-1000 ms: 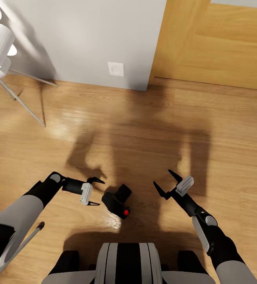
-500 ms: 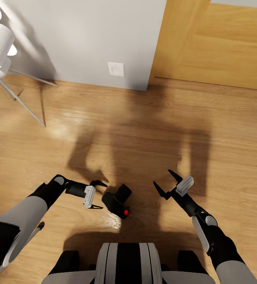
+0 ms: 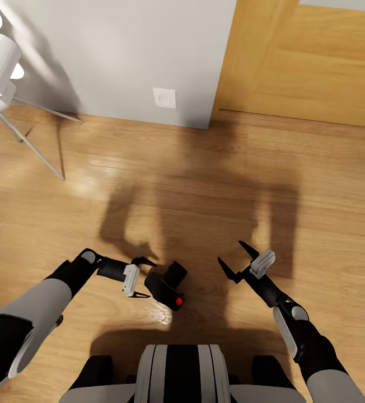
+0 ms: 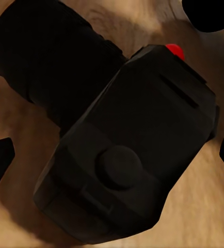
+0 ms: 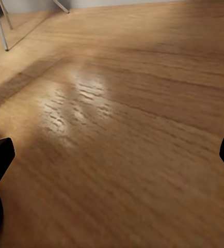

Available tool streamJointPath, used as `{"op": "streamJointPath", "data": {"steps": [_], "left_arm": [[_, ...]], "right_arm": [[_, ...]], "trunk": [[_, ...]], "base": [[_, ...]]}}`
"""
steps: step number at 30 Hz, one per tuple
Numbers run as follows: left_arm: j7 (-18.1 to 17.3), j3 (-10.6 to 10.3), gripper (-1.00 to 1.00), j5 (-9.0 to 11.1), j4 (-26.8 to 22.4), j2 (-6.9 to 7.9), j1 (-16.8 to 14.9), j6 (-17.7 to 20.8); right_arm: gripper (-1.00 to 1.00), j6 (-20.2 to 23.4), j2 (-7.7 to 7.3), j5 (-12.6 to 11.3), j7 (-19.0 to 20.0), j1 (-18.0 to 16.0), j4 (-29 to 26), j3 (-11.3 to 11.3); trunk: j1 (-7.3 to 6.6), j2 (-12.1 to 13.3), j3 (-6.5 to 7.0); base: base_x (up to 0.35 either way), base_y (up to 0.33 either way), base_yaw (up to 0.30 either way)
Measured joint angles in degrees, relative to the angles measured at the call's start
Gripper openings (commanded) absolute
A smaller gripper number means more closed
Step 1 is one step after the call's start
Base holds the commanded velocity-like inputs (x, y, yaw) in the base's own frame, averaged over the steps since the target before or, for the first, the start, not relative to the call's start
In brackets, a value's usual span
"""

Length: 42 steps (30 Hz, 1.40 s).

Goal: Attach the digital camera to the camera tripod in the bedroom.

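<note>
While lying on the wood floor (image 3: 216, 184) just ahead of the robot's base (image 3: 181, 372), well short of the grey wall (image 3: 121, 56) and the wooden door (image 3: 317, 61), the digital camera (image 3: 167, 282) rests tilted, lens barrel (image 4: 50, 62) angled toward the wall and red button (image 3: 178, 302) toward the base. Left gripper (image 3: 142, 277): open wide, holding nothing, fingertips either side of the body's near corner, apparently just clear of it. Right gripper (image 3: 232, 261): also spread open and empty, hovering above bare floor well to the camera's other side. Step in hand, by judgement: moving the open left gripper in toward the camera. To do it well: push in a little farther so the pads bracket the boxy body rather than a corner or the round barrel; square the wrist to the flat sides, since a diagonal pinch would likely twist the camera out; keep clear of the red button; close slowly and check for slip before lifting. Thin metal legs (image 3: 31, 146) at the floor's far left edge by the wall carry something white, so probably not the tripod.
</note>
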Motion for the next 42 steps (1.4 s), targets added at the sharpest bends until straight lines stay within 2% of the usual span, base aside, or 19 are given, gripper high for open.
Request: {"op": "streamJointPath", "data": {"steps": [15,26,30,42], "left_arm": [[0.00,-0.01,1.00,0.00,0.02,-0.28,0.00,0.07],[0.01,-0.03,1.00,0.01,0.48,-1.06,0.00,0.32],[0.41,-0.07,1.00,0.01,1.90,-1.76,0.00,0.33],[1.24,-0.43,1.00,-0.26,2.40,-2.14,-0.02,-0.53]], "right_arm": [[1.00,0.00,0.00,0.00,0.01,0.03,0.01,0.00],[1.00,0.00,0.00,0.00,0.01,0.03,0.01,0.00],[1.00,-0.02,0.00,0.00,0.01,0.01,0.01,0.00],[1.00,0.00,0.00,0.00,0.02,0.02,0.02,0.00]], "trunk": [[0.00,0.00,0.00],[0.00,0.00,0.00],[0.00,0.00,0.00],[-0.01,0.00,0.01]], "base": [[0.000,0.000,0.000],[0.000,0.000,0.000],[0.000,0.000,0.000],[0.000,0.000,0.000]]}}
